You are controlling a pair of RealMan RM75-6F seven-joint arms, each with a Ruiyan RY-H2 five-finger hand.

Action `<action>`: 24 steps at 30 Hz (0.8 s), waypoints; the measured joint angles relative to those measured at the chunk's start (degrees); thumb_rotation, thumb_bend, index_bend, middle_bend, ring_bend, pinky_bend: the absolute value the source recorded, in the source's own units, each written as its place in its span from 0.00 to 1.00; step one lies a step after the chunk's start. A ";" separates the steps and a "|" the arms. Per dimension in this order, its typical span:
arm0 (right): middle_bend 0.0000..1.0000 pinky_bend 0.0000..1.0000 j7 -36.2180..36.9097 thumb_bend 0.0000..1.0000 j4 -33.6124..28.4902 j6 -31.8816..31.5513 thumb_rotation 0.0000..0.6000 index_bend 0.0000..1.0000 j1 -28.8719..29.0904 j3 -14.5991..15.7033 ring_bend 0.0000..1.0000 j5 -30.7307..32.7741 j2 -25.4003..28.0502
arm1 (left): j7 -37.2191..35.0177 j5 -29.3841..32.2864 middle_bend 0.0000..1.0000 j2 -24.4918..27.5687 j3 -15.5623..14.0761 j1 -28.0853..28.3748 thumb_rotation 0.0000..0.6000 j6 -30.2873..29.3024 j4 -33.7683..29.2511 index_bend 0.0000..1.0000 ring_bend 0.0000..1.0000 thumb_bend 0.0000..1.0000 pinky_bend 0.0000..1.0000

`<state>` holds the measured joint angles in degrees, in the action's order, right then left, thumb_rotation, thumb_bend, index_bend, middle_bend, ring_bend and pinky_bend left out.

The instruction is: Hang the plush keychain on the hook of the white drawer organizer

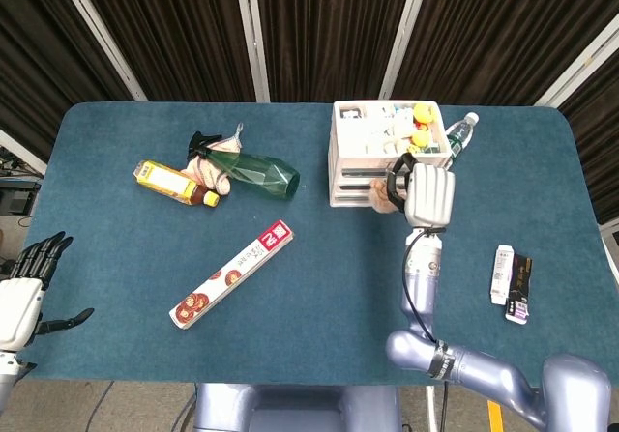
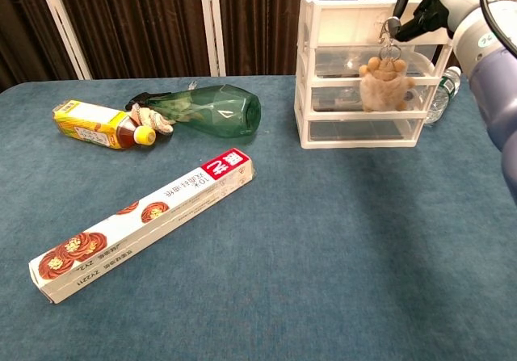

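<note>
The tan plush keychain (image 2: pixel 384 86) dangles by its metal ring in front of the white drawer organizer (image 2: pixel 333 70), level with the middle drawer. My right hand (image 2: pixel 426 4) pinches the ring near the organizer's top front edge; the hook itself is too small to make out. From above, the right hand (image 1: pixel 427 193) hovers against the organizer (image 1: pixel 353 162) front, with the plush (image 1: pixel 380 194) peeking out to its left. My left hand (image 1: pixel 27 287) hangs open off the table's left front corner, holding nothing.
A green spray bottle (image 2: pixel 206 112), a yellow-labelled bottle (image 2: pixel 98 124) and a long foil-wrap box (image 2: pixel 145 221) lie left of centre. A water bottle (image 1: pixel 458 140) lies right of the organizer. Small packets (image 1: pixel 512 283) lie at the right.
</note>
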<state>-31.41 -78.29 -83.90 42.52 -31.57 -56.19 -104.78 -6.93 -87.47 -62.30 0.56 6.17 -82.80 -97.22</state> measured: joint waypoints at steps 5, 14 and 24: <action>1.00 0.84 0.71 0.40 1.49 -0.15 1.00 0.74 -0.15 0.68 0.98 -0.19 -0.44 | 0.01 -0.20 0.00 -0.08 -0.06 -0.02 1.00 -0.08 0.00 0.02 0.00 0.08 0.00; 1.00 0.84 0.89 0.40 5.33 0.28 1.00 0.74 0.70 0.36 0.98 0.47 -1.27 | -0.12 -0.06 0.00 -0.09 -0.02 0.01 1.00 0.04 -0.01 0.02 0.00 0.08 0.00; 1.00 0.84 0.36 0.40 8.00 0.85 1.00 0.74 1.97 -0.91 0.98 1.62 -1.34 | -0.46 -0.10 0.00 -0.06 0.02 -0.07 1.00 -0.16 -0.19 0.02 0.00 0.08 0.00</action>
<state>-31.05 -70.29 -83.05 44.50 -32.47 -54.57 -106.12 -7.39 -87.56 -62.35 0.58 6.10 -82.96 -97.41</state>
